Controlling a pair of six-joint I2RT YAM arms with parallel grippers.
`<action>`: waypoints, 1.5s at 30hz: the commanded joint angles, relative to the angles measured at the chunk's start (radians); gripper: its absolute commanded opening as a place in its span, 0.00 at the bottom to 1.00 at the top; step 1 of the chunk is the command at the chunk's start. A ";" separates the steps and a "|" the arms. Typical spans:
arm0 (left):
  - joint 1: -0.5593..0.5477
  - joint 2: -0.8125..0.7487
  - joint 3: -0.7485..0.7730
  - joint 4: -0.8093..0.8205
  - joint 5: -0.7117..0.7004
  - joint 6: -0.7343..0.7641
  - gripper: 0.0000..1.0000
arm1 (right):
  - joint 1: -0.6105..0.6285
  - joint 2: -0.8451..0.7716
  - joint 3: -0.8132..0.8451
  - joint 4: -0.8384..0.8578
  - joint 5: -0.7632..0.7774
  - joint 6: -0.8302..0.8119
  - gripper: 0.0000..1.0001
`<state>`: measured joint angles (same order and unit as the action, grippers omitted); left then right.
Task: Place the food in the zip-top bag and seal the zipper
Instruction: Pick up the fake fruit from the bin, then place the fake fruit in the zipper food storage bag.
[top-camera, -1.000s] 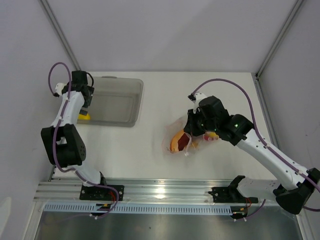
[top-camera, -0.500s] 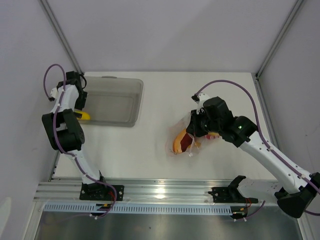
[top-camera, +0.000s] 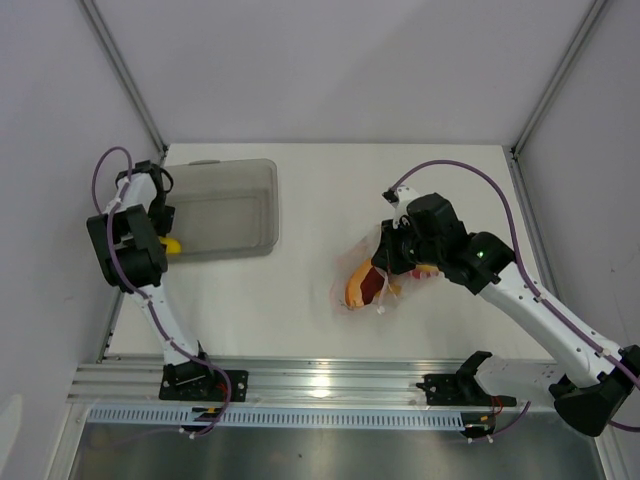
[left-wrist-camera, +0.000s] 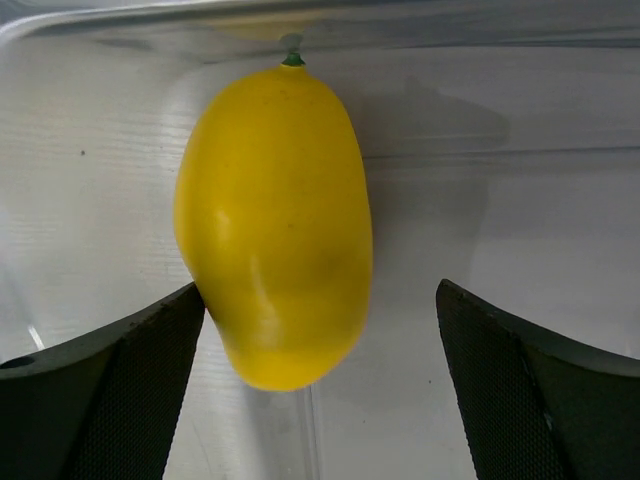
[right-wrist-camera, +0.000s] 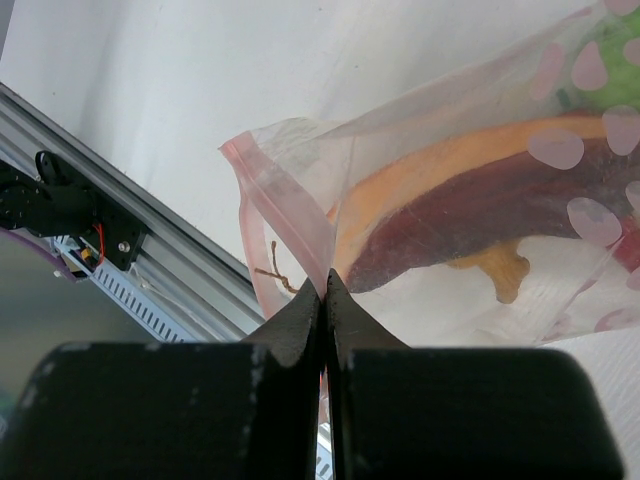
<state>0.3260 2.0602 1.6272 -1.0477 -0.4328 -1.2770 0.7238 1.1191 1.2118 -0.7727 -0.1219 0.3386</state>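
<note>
Tray (top-camera: 232, 198) far left w/ yellow piece (left-wrist-camera: 275, 215), right gripper (right-wrist-camera: 325, 282) pinching zipper (right-wrist-camera: 288, 222)

I log these changes, placed against the near rail (top-camera: 320, 372).
- The left arm (top-camera: 128, 250): I have drawn its elbow up, farther from the rail than a second ago.
- The left gripper (top-camera: 165, 232) and the yellow piece (top-camera: 171, 243): both slightly nearer the rail.
- The grey tray (top-camera: 230, 210): dragged leftward and skewed, its left end nearer the rail.
- The right gripper (top-camera: 386, 262) with the zip-top bag (top-camera: 362, 290): held in about the same place.
</note>
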 joint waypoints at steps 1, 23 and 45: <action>0.015 0.032 0.051 -0.066 0.008 -0.033 0.95 | -0.004 -0.024 0.009 0.027 -0.007 -0.001 0.00; -0.116 -0.300 -0.062 0.092 0.183 0.149 0.00 | -0.044 0.034 0.068 -0.014 0.037 0.008 0.00; -1.008 -1.226 -0.916 1.167 0.740 0.427 0.01 | -0.116 0.068 0.157 -0.045 -0.097 0.105 0.00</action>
<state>-0.6083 0.8104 0.7151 -0.1516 0.1791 -0.9611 0.6102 1.2030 1.3182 -0.8192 -0.1741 0.4114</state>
